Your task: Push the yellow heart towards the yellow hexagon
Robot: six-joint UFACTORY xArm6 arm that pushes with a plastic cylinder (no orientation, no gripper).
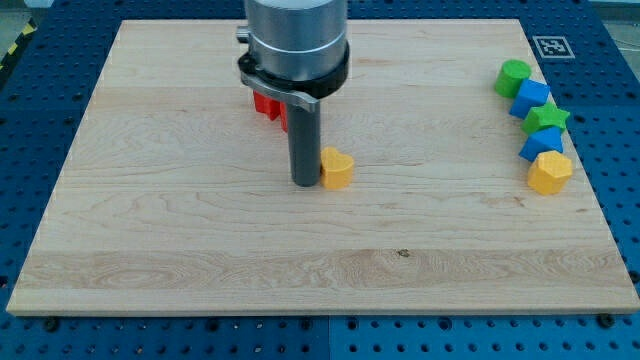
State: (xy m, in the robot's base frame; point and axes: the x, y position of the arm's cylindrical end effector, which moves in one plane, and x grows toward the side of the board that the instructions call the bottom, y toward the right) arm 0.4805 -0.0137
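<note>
The yellow heart (337,169) lies near the middle of the wooden board (200,250). My tip (305,183) stands right against the heart's left side, touching it. The yellow hexagon (549,172) sits at the board's right edge, far to the right of the heart and at about the same height in the view.
Above the hexagon, a column runs up the right edge: a blue block (541,145), a green star (547,119), a blue block (532,98) and a green block (513,76). Two red blocks (268,102) lie behind my rod, partly hidden.
</note>
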